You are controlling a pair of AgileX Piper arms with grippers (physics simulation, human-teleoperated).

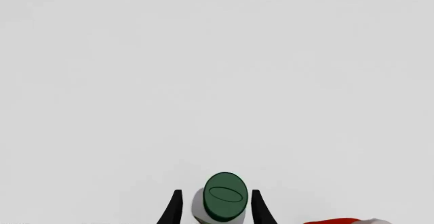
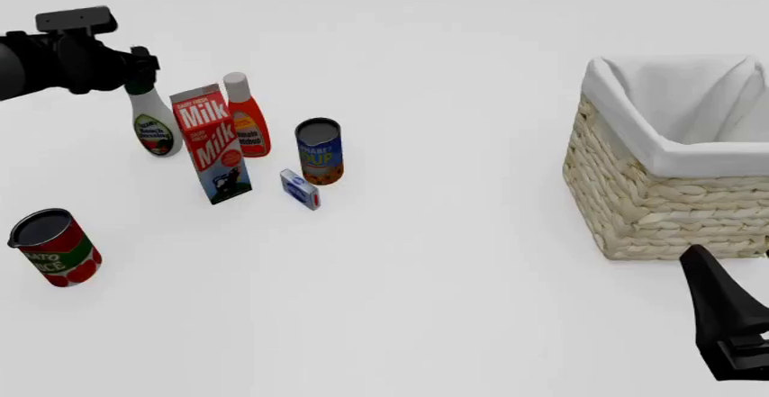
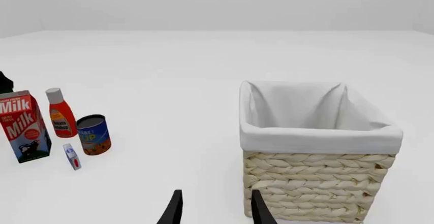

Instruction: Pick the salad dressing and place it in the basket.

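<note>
The salad dressing (image 2: 154, 129), a white bottle with a dark green cap, stands upright at the far left of the grocery group. My left gripper (image 2: 140, 80) is open and straddles its cap. In the left wrist view the green cap (image 1: 225, 196) sits between the two dark fingers (image 1: 175, 210) with small gaps on both sides. The wicker basket (image 2: 649, 212) with a white lining stands at the right, and also shows in the right wrist view (image 3: 318, 183). My right gripper (image 2: 711, 282) is open and empty, low, just in front of the basket (image 3: 217, 211).
Next to the dressing stand a red milk carton (image 2: 212, 145), a red-orange bottle with a white cap (image 2: 247, 120), a blue soup can (image 2: 320, 151) and a small blue-white box (image 2: 301, 189). A red tomato can (image 2: 54, 248) stands apart at the near left.
</note>
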